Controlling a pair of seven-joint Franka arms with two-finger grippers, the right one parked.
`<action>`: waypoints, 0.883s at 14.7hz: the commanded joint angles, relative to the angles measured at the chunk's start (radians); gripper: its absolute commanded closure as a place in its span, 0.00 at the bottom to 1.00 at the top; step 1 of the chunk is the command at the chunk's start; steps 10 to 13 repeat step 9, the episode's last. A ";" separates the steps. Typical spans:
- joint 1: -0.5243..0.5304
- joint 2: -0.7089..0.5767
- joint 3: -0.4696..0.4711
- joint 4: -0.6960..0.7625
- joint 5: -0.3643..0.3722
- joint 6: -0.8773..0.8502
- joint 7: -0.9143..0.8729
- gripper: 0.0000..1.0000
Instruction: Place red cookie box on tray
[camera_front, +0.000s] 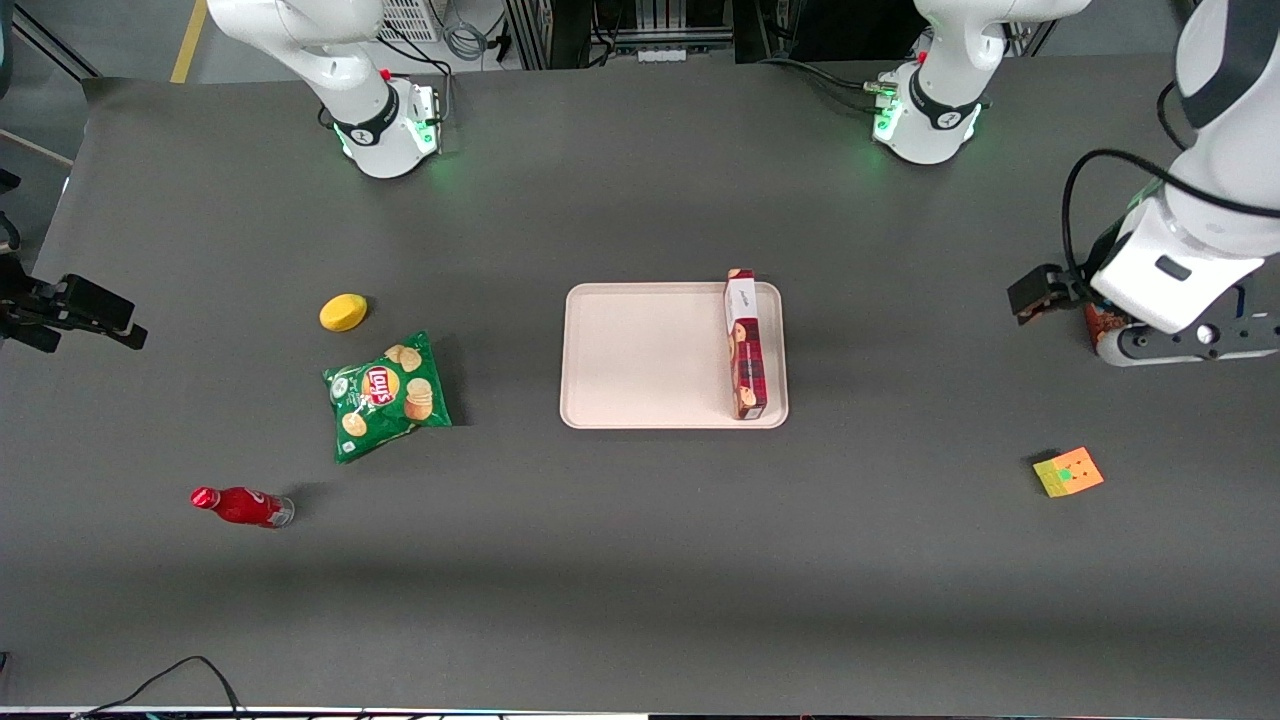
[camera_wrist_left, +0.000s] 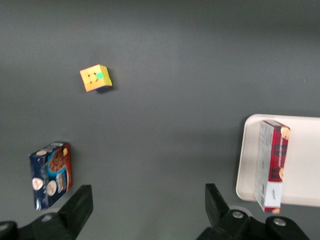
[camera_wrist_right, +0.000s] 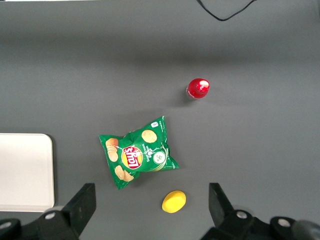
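Red cookie box (camera_front: 745, 345) lies on the tray (camera_front: 640, 355), on its long narrow side, along the tray edge toward the working arm's end of the table. White-label end points away from the front camera and slightly overhangs the tray's rim there; plaid end stops just inside the near rim. Same seen from the left wrist view: box (camera_wrist_left: 272, 162) on tray (camera_wrist_left: 300, 165), nothing touching it.

Gripper (camera_front: 1045, 292) well apart from the tray, up over the table's working-arm end, close to that edge. Jaws spread wide, nothing between the fingers (camera_wrist_left: 80, 205).

Blue-and-brown cookie box (camera_wrist_left: 51, 174) lies flat on the table beside the gripper; mostly hidden under the arm in the front view. Puzzle cube (camera_front: 1068, 472) on the table nearer the front camera than the gripper.

Toward the parked arm's end: green Lay's chip bag (camera_front: 388, 393), yellow lemon-shaped object (camera_front: 343, 312) just farther from the camera than the bag, red bottle (camera_front: 243, 506) standing upright nearer the camera.
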 joint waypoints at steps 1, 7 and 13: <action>-0.015 -0.100 0.040 -0.173 -0.074 0.103 0.001 0.00; -0.021 -0.097 0.061 -0.184 -0.094 0.130 0.003 0.00; -0.020 -0.096 0.063 -0.182 -0.094 0.128 0.004 0.00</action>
